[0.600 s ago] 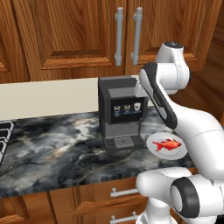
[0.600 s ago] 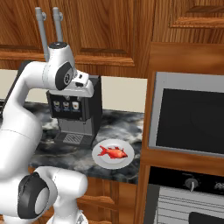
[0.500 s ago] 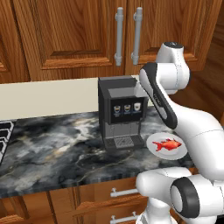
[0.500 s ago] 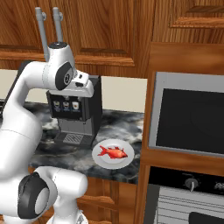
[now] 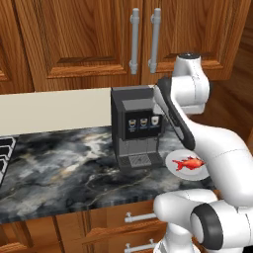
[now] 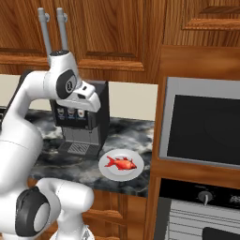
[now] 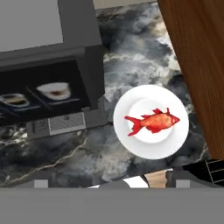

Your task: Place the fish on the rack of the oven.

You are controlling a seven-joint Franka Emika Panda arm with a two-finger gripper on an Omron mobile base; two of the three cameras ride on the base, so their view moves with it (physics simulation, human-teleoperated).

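Observation:
The fish (image 7: 154, 121) is small and red-orange and lies on a white plate (image 7: 151, 151) on the dark marble counter, just right of the coffee machine. It also shows as the fish (image 6: 121, 163) and the fish (image 5: 189, 162) in the two base views. My gripper (image 6: 93, 104) hangs high above the counter, over the machine's right side, apart from the fish. In the hand view the gripper (image 7: 111, 183) is open with nothing between its tips. The oven (image 6: 201, 194) sits low in the wooden column at the right. The rack (image 6: 187, 221), a light-grey grille, shows under its knob panel.
A black coffee machine (image 5: 138, 126) stands on the counter (image 5: 59, 168) left of the plate. A grey-framed appliance with a dark window (image 6: 206, 124) sits above the oven. Wooden wall cupboards with metal handles (image 5: 143, 39) hang overhead. A barred grate (image 5: 4, 153) lies at the counter's far left.

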